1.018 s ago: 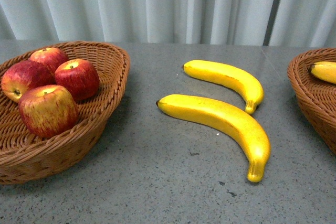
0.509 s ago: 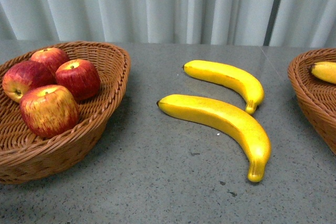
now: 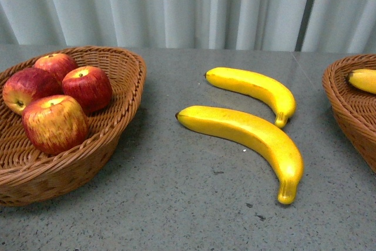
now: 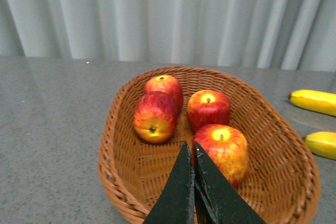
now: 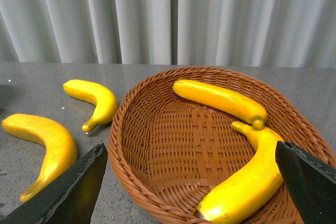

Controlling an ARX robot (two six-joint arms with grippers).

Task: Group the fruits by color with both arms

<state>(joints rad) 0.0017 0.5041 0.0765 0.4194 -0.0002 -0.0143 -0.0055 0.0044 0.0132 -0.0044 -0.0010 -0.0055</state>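
- A staged test bench, most like a robotics lab; nothing in view marks it as a home.
- The surface (image 3: 176, 210) is plain grey speckled stone.
- A pale pleated curtain (image 3: 176, 4) hangs along its far edge and closes off the whole background.
- A left basket (image 3: 82, 171) at the left edge holds glossy apples (image 3: 56, 121).
- A right basket (image 3: 346, 110) sits at the right edge, with bananas (image 3: 252, 133) between the two.

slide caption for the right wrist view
Open right gripper frames a wicker basket with two bananas; two more lie on the table
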